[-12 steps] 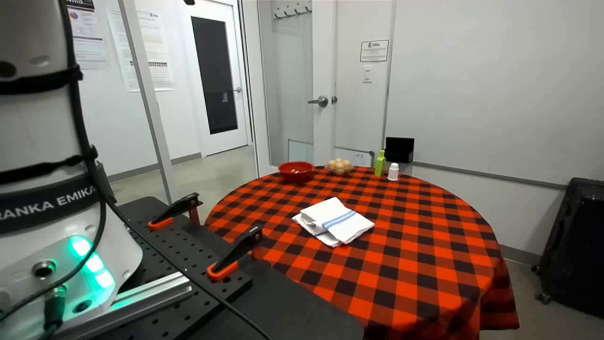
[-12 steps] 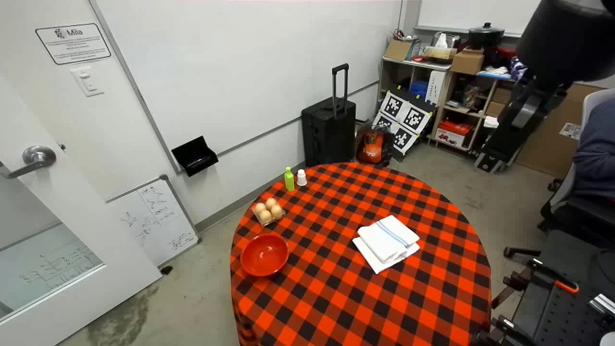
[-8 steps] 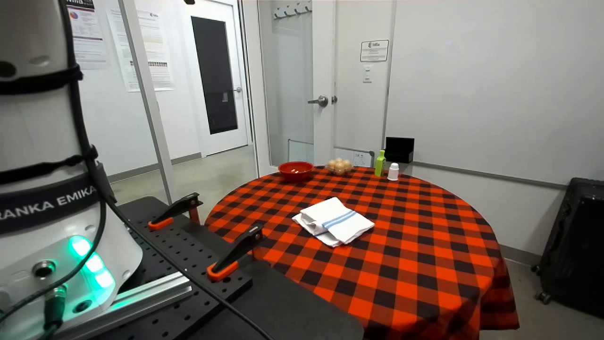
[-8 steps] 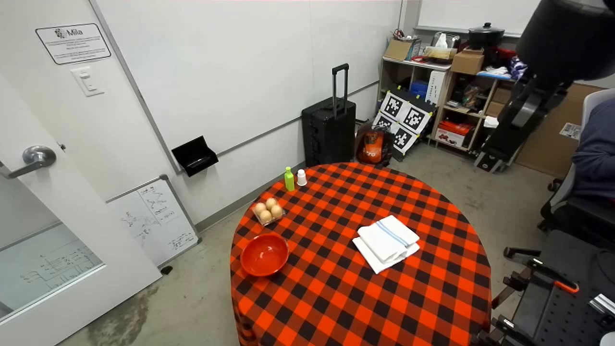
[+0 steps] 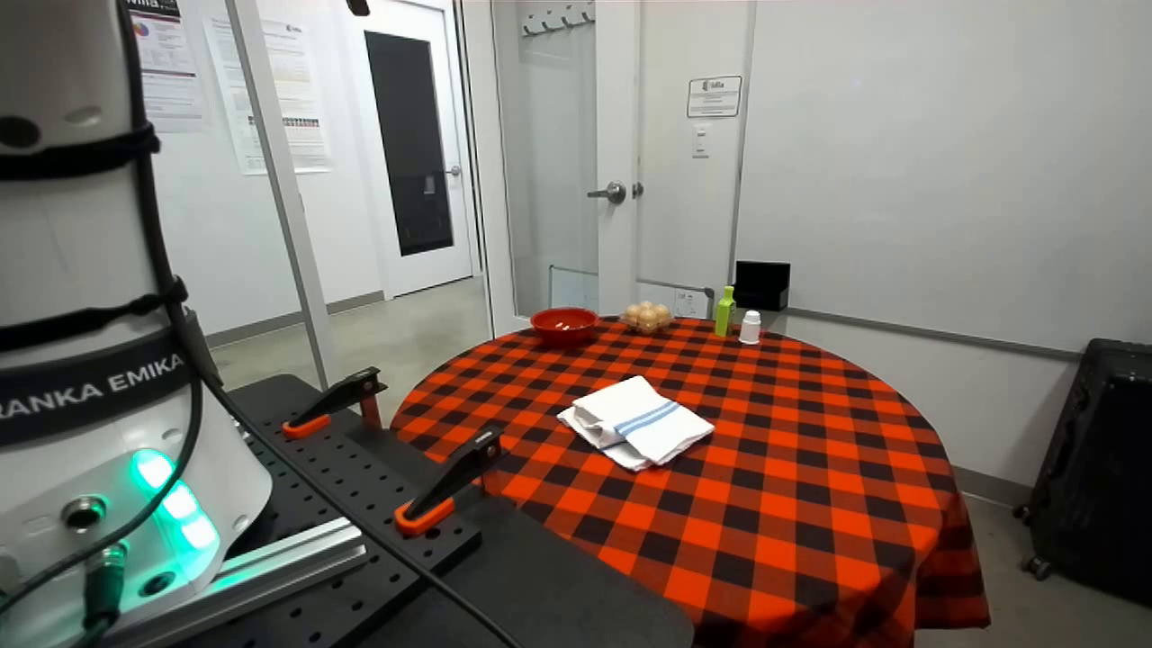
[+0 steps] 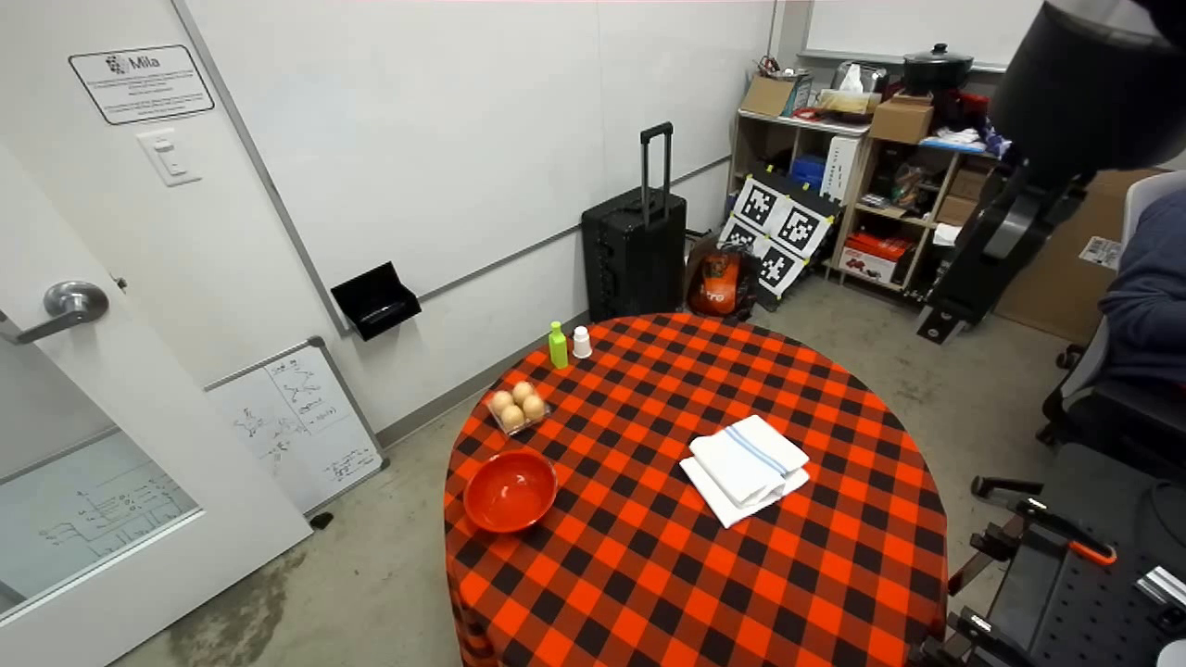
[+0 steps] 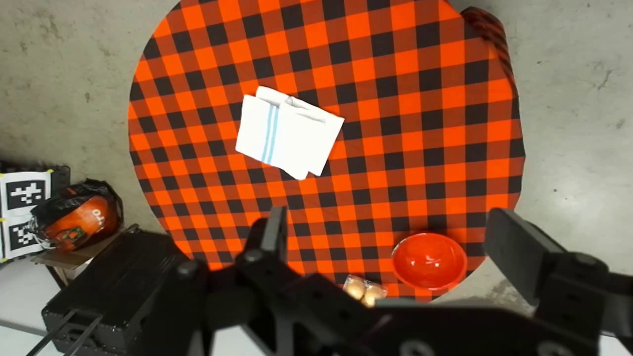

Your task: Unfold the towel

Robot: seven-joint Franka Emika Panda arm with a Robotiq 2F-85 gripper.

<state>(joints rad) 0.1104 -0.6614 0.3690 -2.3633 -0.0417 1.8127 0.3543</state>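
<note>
The white dish towel [image 7: 292, 138] with pale blue stripes lay folded in uneven layers on the round red-and-black checked tablecloth [image 7: 395, 163], a lower layer jutting out from under the top fold. Well apart from it hung the Robotiq gripper [image 7: 388, 222], its two fingers spread wide in the wrist view. Near the tablecloth's edge in both exterior views stood a red bowl [image 6: 510, 491], brown eggs [image 6: 512, 416] in a clear carton [image 6: 532, 424], and a lime-green bottle [image 6: 558, 348] just beside a small white container [image 6: 582, 344].
</note>
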